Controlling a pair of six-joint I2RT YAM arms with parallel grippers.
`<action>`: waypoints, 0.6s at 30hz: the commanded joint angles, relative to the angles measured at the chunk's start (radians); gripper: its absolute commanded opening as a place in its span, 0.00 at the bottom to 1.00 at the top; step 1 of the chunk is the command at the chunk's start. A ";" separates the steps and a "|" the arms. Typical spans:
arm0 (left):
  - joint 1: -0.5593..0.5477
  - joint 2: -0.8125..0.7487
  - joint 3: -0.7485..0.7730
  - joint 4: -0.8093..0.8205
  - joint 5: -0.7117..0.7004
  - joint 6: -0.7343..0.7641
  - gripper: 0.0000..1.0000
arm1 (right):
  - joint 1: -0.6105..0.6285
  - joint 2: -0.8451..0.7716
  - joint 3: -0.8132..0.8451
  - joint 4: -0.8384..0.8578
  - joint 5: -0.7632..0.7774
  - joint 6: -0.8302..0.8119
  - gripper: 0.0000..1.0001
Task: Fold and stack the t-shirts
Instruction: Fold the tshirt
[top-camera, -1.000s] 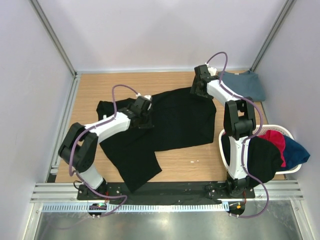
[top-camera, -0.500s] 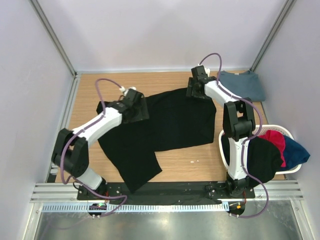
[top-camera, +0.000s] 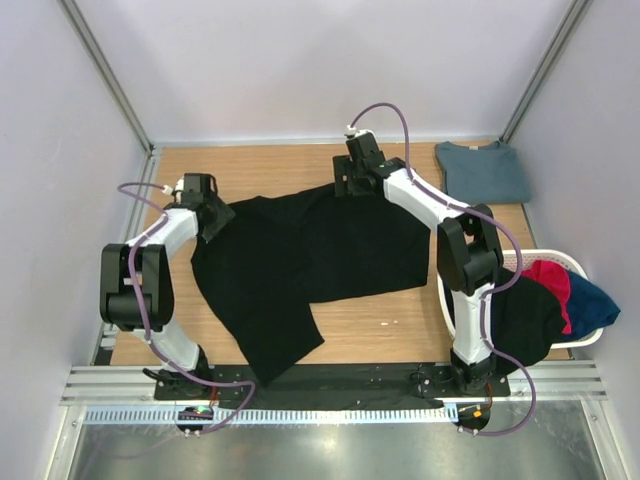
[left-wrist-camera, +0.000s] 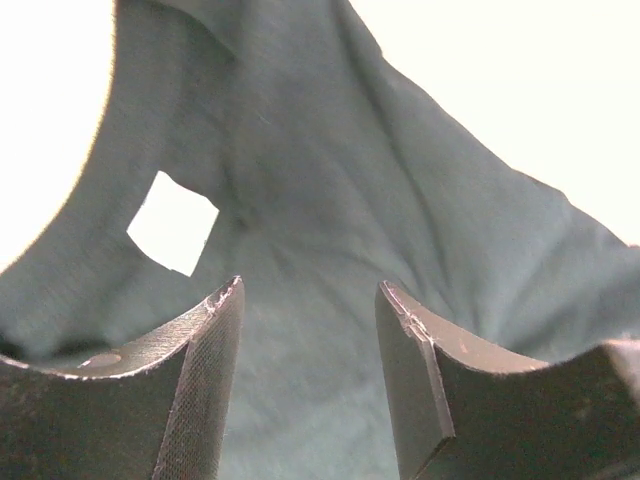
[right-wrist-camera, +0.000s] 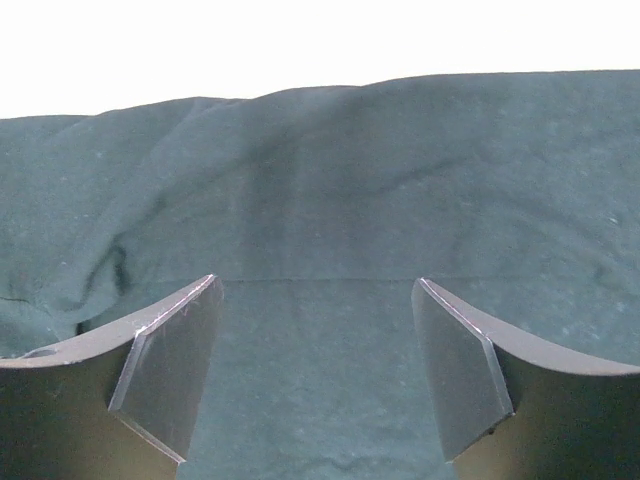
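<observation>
A large black t-shirt (top-camera: 320, 255) lies spread and rumpled on the wooden table (top-camera: 280, 165). My left gripper (top-camera: 212, 218) is at its left edge. In the left wrist view the gripper (left-wrist-camera: 308, 292) is open over the cloth (left-wrist-camera: 320, 200), near a white neck label (left-wrist-camera: 172, 222). My right gripper (top-camera: 350, 187) is at the shirt's far edge. In the right wrist view it (right-wrist-camera: 315, 285) is open just above the cloth (right-wrist-camera: 320, 180). A folded slate-blue t-shirt (top-camera: 487, 170) lies at the far right.
A white basket (top-camera: 575, 262) at the right holds black (top-camera: 525, 315), magenta-red (top-camera: 550, 280) and blue (top-camera: 592, 303) shirts. Light walls enclose the table on three sides. A metal rail runs along the near edge.
My left gripper has moved left from the middle of the shirt to its left edge. My right gripper has moved left along the far edge. The shirt's left part lies about as wide as before.
</observation>
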 joint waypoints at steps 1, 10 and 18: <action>0.092 0.032 0.030 0.089 0.053 -0.013 0.56 | 0.031 0.024 0.074 0.030 -0.005 -0.033 0.83; 0.178 0.116 0.021 0.253 0.184 0.015 0.47 | 0.041 0.058 0.110 0.018 -0.008 -0.044 0.83; 0.183 0.157 0.035 0.261 0.204 0.023 0.29 | 0.039 0.067 0.126 0.004 0.018 -0.050 0.83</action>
